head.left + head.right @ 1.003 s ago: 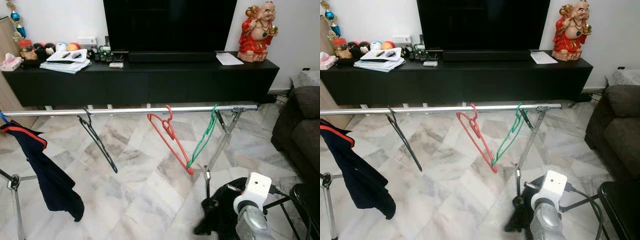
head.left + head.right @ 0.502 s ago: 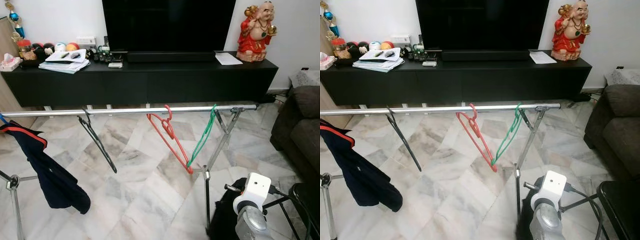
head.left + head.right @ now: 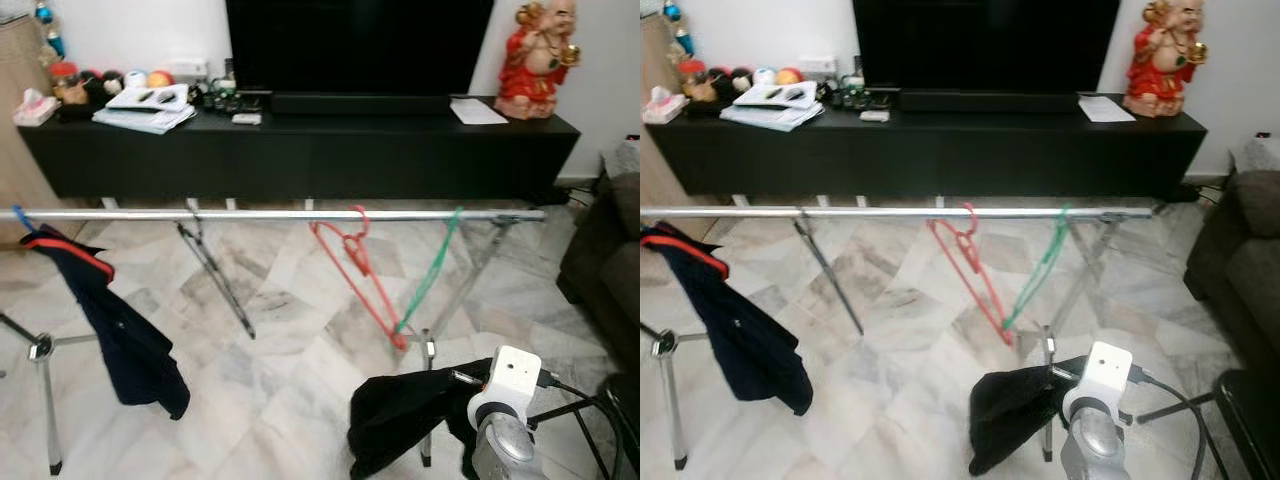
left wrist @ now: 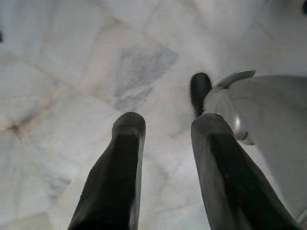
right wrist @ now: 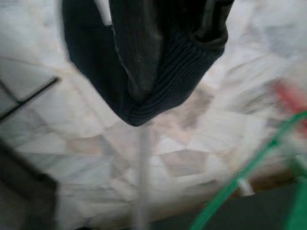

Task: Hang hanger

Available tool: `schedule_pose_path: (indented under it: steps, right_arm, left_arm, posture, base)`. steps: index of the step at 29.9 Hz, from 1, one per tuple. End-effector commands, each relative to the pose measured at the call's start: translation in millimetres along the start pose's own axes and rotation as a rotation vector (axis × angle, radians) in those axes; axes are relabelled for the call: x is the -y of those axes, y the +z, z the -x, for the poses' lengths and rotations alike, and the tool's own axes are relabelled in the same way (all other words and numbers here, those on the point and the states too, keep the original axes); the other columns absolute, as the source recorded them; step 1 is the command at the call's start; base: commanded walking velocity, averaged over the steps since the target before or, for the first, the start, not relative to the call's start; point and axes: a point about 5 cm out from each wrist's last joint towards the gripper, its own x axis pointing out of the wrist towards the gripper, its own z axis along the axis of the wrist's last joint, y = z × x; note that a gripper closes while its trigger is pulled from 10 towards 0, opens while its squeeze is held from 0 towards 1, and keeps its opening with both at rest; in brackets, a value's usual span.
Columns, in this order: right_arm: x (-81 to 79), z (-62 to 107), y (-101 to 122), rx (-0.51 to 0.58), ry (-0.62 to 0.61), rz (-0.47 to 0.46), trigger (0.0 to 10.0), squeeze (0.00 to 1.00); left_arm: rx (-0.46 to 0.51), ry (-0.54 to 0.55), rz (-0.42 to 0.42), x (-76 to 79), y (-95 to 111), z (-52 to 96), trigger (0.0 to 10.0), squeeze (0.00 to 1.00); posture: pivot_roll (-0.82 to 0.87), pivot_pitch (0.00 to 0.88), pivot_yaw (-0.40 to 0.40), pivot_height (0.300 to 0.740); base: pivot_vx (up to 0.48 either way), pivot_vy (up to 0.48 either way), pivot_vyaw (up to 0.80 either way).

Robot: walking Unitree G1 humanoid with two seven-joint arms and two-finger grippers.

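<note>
Your right gripper holds a black garment (image 3: pixel 400 415), which hangs low near the rail's right leg. Your left gripper (image 4: pixel 163 129) hangs idle over the marble floor (image 4: pixel 72 72), fingers parted and empty. On the silver rail (image 3: pixel 270 214) hang a black hanger (image 3: pixel 215 278), a red hanger (image 3: pixel 355 270) and a green hanger (image 3: pixel 432 270), with a dark jacket (image 3: pixel 115 325) at its left end

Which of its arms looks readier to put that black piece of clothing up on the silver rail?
The right, most likely. The black garment hangs from the right gripper, well below the rail near its right leg. The left gripper points at bare marble floor, open and holding nothing.
</note>
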Motion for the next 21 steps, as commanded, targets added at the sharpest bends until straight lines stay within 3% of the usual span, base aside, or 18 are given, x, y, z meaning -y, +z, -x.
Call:
schedule_pose_path:
  steps: [1,12,21]
  right_arm:
    - [5.0,1.0,2.2,0.014,-0.009,0.012,10.0,0.0]
    - [4.4,2.0,-3.8,-0.005,-0.003,0.032,10.0,0.0]
    - [7.3,3.0,-17.8,-0.039,0.004,0.05,10.0,0.0]
  left_arm:
    - [-0.012,0.006,0.011,-0.8,-2.8,0.7,10.0,0.0]
    - [-0.012,0.007,0.011,-1.3,-2.7,0.7,10.0,0.0]
    - [0.028,0.024,0.003,-1.9,0.3,1.0,10.0,0.0]
  posture:
    - [0.01,0.079,0.015,0.74]
    - [0.01,0.076,0.017,0.74]
    - [0.02,0.064,0.016,0.74]
  base:
    - [0.0,0.405,0.0]
    - [0.0,0.392,0.0]
    - [0.0,0.0,0.0]
